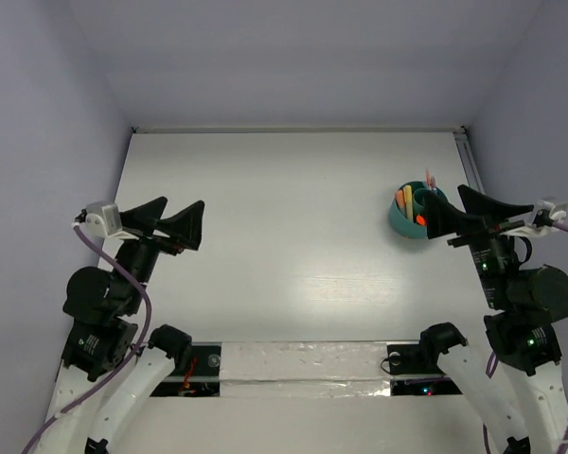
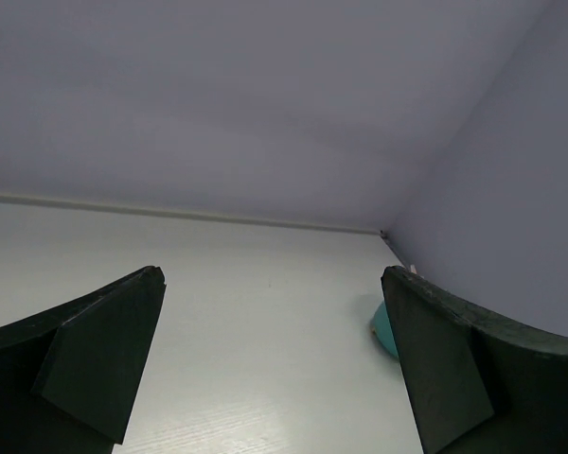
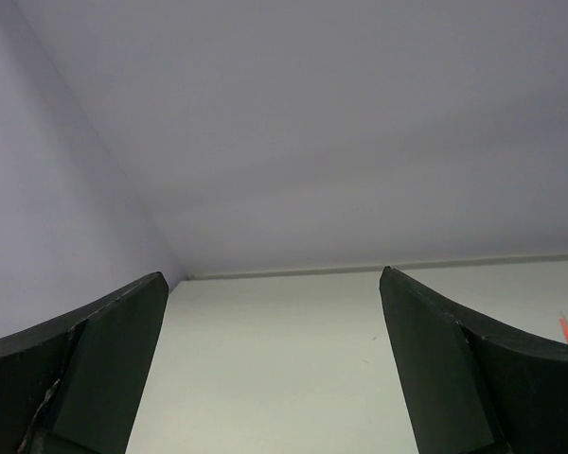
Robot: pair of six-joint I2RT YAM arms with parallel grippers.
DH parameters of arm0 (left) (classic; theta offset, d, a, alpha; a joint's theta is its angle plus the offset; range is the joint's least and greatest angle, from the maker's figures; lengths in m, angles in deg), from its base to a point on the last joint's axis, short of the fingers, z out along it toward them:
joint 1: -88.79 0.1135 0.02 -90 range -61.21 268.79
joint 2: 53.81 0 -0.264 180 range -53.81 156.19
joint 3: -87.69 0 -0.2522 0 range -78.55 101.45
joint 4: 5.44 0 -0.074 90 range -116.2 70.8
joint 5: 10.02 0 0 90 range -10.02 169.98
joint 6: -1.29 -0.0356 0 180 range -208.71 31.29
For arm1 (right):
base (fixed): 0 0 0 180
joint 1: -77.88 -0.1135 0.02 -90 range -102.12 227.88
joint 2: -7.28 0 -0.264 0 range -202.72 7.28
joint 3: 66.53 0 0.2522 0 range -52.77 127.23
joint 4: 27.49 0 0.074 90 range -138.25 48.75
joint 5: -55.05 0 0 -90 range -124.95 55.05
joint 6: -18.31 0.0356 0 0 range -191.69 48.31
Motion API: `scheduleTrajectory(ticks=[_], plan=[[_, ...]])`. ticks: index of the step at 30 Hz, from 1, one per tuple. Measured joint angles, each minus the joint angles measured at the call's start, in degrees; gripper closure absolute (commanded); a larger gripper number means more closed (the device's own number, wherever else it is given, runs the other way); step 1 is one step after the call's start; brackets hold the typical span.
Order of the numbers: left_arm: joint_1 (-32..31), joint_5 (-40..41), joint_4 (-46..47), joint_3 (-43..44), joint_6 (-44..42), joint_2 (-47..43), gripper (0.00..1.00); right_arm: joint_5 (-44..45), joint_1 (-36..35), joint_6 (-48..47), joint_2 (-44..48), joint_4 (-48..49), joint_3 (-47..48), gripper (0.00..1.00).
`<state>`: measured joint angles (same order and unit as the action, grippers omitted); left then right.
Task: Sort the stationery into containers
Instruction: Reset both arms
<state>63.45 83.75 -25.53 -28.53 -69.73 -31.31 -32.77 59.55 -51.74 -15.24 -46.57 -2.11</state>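
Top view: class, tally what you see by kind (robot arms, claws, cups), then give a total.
Arms: 2, left arm and right arm
Claws: 2, left claw and right claw, both open and empty
Cups: 1, teal cup holding pens
Total: 5

The table (image 1: 293, 236) is wide and flat across the middle and the far side. A hand can pass there with nothing in its way. The cup (image 1: 409, 225) stands near the right edge, and pens (image 1: 407, 200) poke up out of its top. The right hand (image 1: 443, 196) is just beside the cup with its fingers spread wide, so room is tight there. The left hand (image 1: 183, 200) is well apart from the cup, its fingers wide too, with free table in front. A left wall (image 1: 47, 113), a back wall (image 1: 293, 57) and a right wall (image 1: 549, 95) shut the table in.
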Motion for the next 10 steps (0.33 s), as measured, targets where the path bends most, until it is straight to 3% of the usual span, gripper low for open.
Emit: scheduleTrajectory(ticks=[10], plan=[[0.1,6.4,-0.9,0.5,-1.6,-4.4,0.01,1.4,0.0,0.0,2.5,-3.0,0.0,0.00]])
